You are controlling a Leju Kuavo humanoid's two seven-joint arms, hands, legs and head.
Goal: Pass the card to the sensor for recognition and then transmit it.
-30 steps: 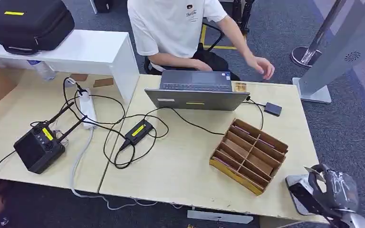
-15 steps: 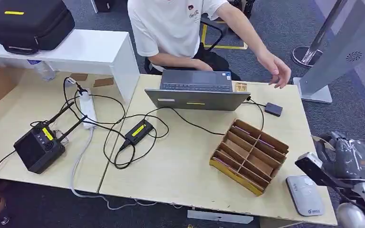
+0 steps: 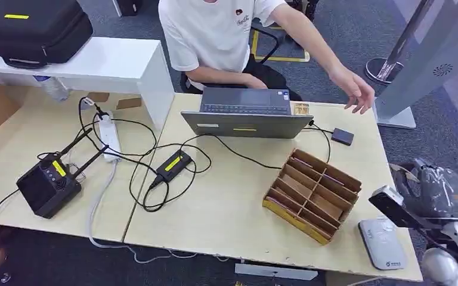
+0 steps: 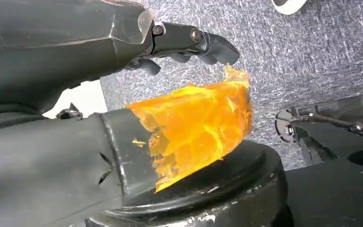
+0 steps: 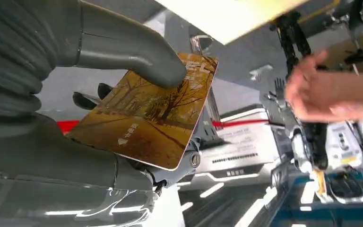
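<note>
My right hand (image 3: 432, 193) hovers past the table's right edge, above and slightly beyond the white card sensor (image 3: 383, 243) lying at the front right corner. It holds the card (image 3: 393, 207) out toward the table. In the right wrist view the thumb presses the golden card (image 5: 146, 118), printed with trees, against the fingers beneath it. A person's hand (image 3: 358, 92) reaches out over the table's far right corner, and the same person's hand (image 5: 331, 92) appears beyond the card. My left hand (image 4: 66, 52) hangs over grey carpet holding nothing, its orange-taped thumb (image 4: 198, 123) apart from the fingers (image 4: 194, 40).
A cardboard divider box (image 3: 312, 193) sits left of the sensor. An open laptop (image 3: 247, 113) faces the seated person, with a small black box (image 3: 342, 136) wired to it. Cables, a power strip (image 3: 110, 136) and a black radio unit (image 3: 48, 185) lie on the left table.
My right hand has lifted off the sensor with the card and moved up and right, uncovering the sensor. The person's hand has reached further right over the table corner.
</note>
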